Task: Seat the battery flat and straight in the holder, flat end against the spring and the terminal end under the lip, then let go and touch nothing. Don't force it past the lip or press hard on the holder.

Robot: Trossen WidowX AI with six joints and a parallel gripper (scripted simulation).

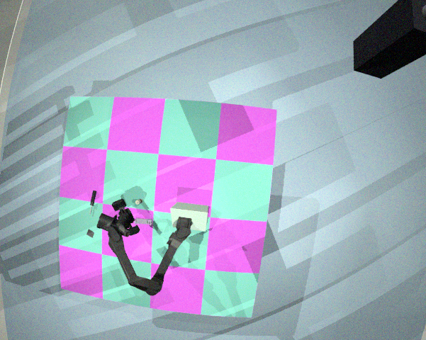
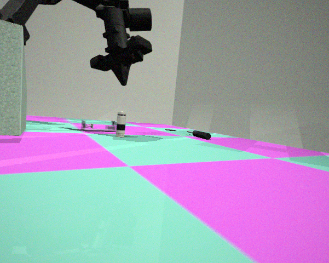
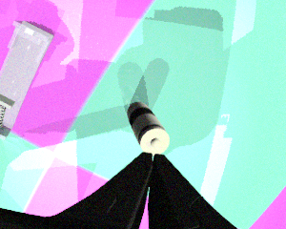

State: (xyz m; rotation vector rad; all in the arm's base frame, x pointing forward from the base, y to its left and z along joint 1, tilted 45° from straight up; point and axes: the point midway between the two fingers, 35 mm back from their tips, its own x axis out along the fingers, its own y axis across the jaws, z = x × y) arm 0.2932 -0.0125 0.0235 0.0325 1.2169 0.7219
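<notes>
One upright battery (image 2: pixel 121 124), one holder (image 3: pixel 17 76), one screwdriver (image 2: pixel 201 134), fingers (image 2: pixel 122 81) closed, gripping nothing.

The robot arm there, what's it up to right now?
The gripper hangs above the table with its fingers shut on nothing. Below it the battery stands upright on the checkered mat, untouched. The holder lies a little way off with nothing in it. A dark screwdriver-like tool lies off to one side. So the battery is not yet picked up, let alone seated.
</notes>
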